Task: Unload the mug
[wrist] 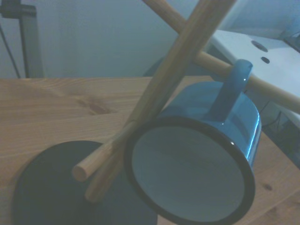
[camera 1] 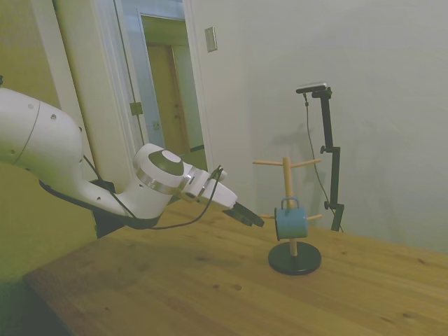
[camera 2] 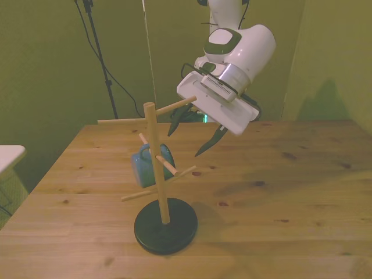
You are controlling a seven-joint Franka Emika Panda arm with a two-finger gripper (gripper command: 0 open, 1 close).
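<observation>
Task barely begun, as far as the views show: the mug [camera 1: 290, 222] hangs by its handle on a low peg of the wooden mug tree [camera 1: 287, 183], centre-right of the side view, just above the tree's black round base [camera 1: 295, 259]. The gripper [camera 2: 195, 135] sits near the mug w/o touching it, fingers spread apart and holding nothing; in the front view it's just above and right of the mug, upper middle of the frame. Left to do, by my reading: close in, grip the mug, slide it off the peg, set it on the table [camera 2: 279, 192]. Mug itself: small light-blue cylinder, dark rim, small loop handle hooked over the peg. Wrist view shows it lying on its side, open mouth toward the cam, pale inside, apparently empty; the tree's post crosses behind, upper left of the mouth.
</observation>
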